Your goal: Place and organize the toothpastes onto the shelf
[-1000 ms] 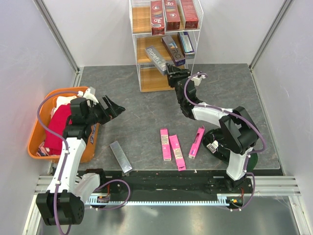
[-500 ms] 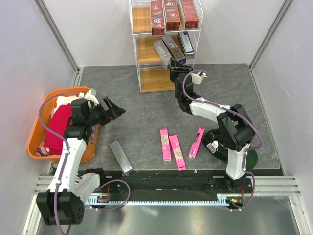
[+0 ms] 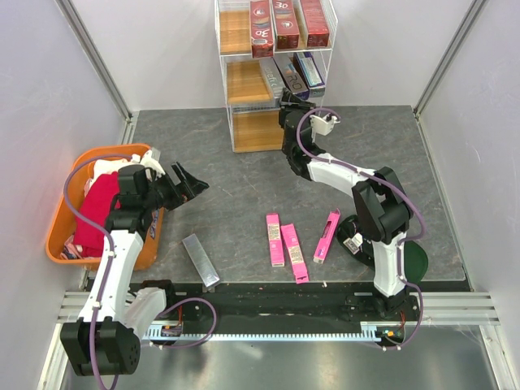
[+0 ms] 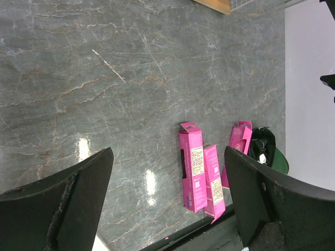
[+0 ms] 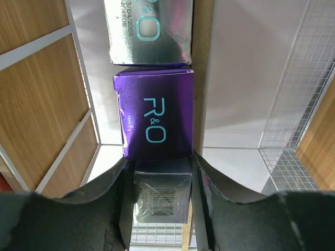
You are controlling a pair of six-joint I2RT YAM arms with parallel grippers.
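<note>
- Left pincer [image 3: 193, 180]: jaws wide apart, holding nothing. It hovers over the desk [image 3: 227, 195] beside the orange tub [image 3: 57, 236], and you have it free for a pickup.
- Silver-grey box [image 3: 201, 260]: flat on the desk near the front edge, left of centre, not yet shelved.
- Pink boxes, three [image 3: 275, 240] [image 3: 294, 252] [image 3: 327, 236]: flat on the desk. Two lie side by side and the third sits just to their right, angled.
- Right pincer [image 5: 159, 175]: closed on the near end of a silver-grey box [image 5: 154, 120], reaching into the shelf.
- Shelf [image 3: 242, 81]: the held box sits at the middle tier, with a purple box right beside it. Its far end is hidden, so you cannot tell whether it rests fully on the wood.
- Red boxes, three [image 3: 280, 24]: in a row on the top tier.
- Step in hand, as judged: seating the held box. Next, you should check it lies square, let go, and back straight out without dragging its neighbours.
</note>
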